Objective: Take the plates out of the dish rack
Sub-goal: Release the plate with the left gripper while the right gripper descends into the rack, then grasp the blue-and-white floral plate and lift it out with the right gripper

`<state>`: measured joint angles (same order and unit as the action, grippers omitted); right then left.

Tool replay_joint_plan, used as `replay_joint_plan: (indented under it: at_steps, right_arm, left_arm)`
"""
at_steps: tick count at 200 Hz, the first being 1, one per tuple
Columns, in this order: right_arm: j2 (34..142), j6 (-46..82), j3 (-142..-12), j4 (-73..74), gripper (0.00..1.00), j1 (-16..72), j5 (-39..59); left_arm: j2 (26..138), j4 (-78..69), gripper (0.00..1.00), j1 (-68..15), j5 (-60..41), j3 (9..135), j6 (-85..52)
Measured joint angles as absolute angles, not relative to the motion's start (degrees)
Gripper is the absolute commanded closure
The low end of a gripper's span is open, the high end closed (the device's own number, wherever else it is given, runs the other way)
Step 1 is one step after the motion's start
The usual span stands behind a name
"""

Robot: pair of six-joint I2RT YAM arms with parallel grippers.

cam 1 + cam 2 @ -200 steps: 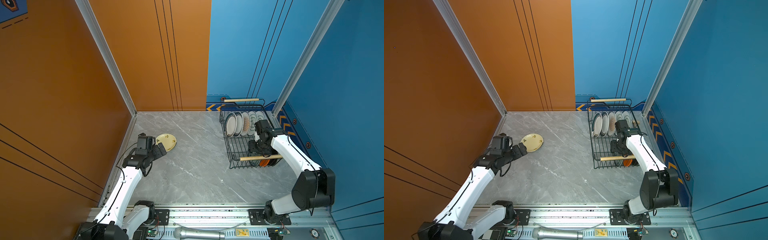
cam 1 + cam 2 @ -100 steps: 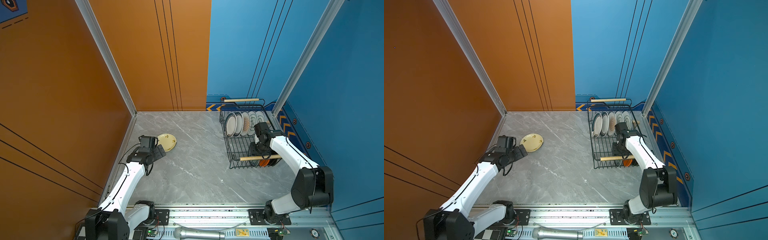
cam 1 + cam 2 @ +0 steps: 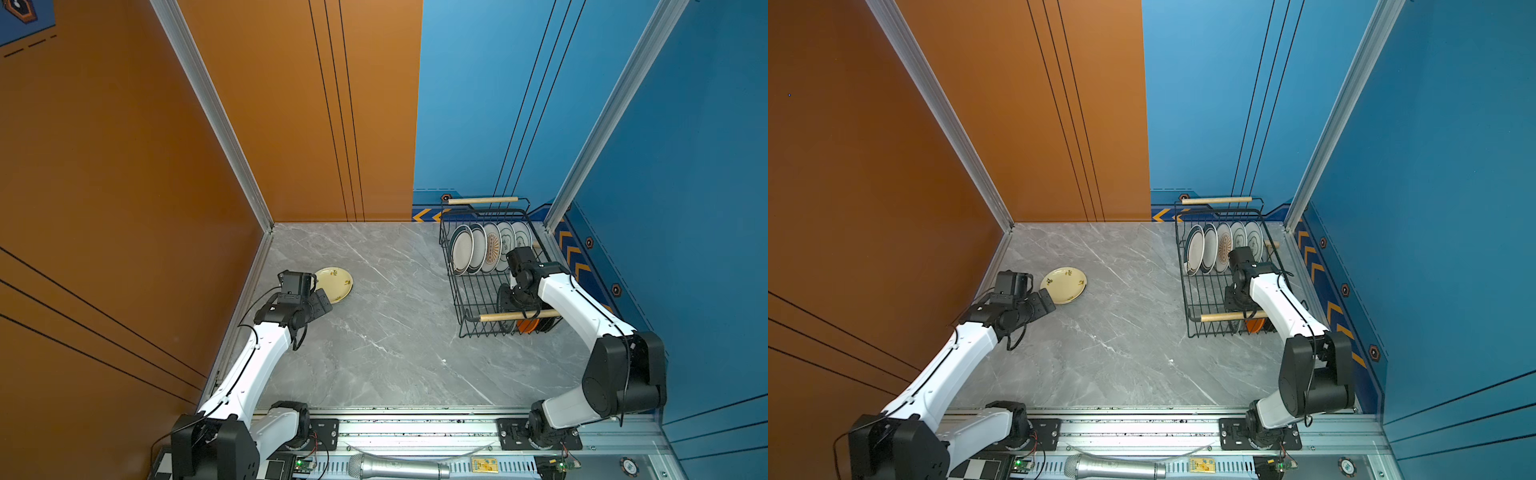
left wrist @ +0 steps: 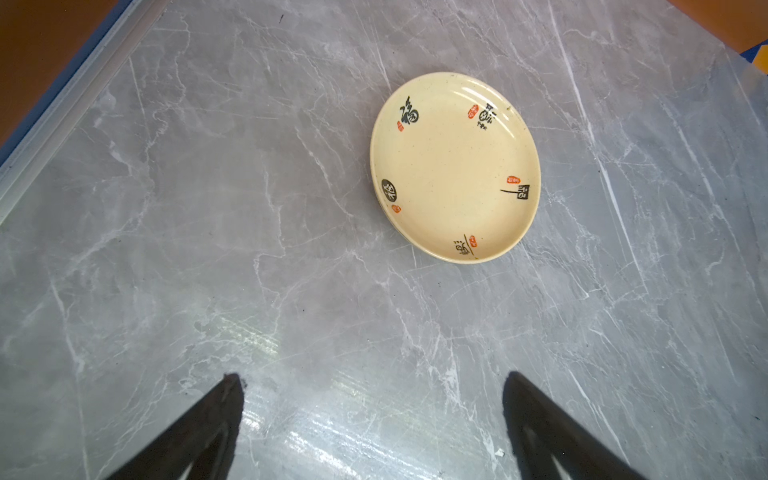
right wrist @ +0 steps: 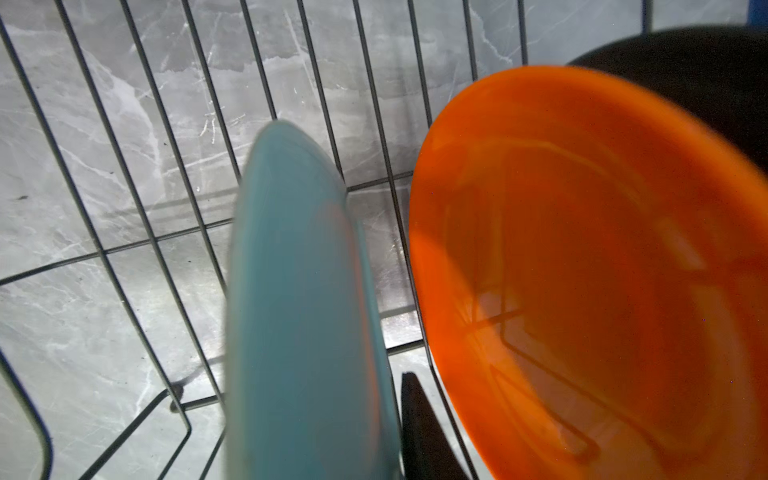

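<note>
In both top views: dish rack (image 3: 478, 291) far right on tabletop (image 3: 374, 332), right pincer (image 3: 517, 299) inside; left wrist: left pincer (image 4: 372, 376) wide, cream plate (image 4: 455, 166) flat ahead; right wrist: teal plate (image 5: 299, 311) upright, cannot tell if clamped; stiff, breakable, take by rim

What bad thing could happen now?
The right end effector is at just the rim of the teal plate, which might slip when lifted. The orange plate leans close beside it and could get knocked. The wooden handle of the dish rack sits nearby and may catch it.
</note>
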<state>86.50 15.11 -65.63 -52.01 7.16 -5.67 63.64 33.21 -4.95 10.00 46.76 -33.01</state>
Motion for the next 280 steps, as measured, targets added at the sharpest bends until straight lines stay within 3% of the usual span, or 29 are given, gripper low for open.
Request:
replay_joint_plan:
  at_steps: [50,117,162,213,245,280]
  right_arm:
    - [86.48,14.87,-65.39,-51.83,0.93,7.14,-7.42]
    - [86.37,14.83,-65.73,-51.94,0.96,7.42,-7.57]
    - [86.02,14.81,-73.76,-53.58,0.98,8.88,-9.47]
    - [81.03,12.34,-83.09,-54.24,0.97,13.63,-20.27]
    - [74.32,10.72,-82.81,-44.80,0.99,16.60,-25.32]
    - [68.51,15.59,-79.02,-31.42,1.00,16.14,-21.74]
  left_arm:
    - [64.88,33.04,0.02,-5.08,10.46,46.76,-33.32]
    - [65.32,33.01,0.02,-6.44,10.87,47.22,-34.13]
    - [65.73,32.47,0.02,-9.08,12.86,47.27,-35.99]
    - [63.48,29.32,0.02,-9.87,12.91,46.85,-35.16]
    - [59.46,27.35,0.02,-10.15,12.86,46.65,-31.75]
    - [58.72,26.94,0.02,-10.15,11.81,47.16,-30.00]
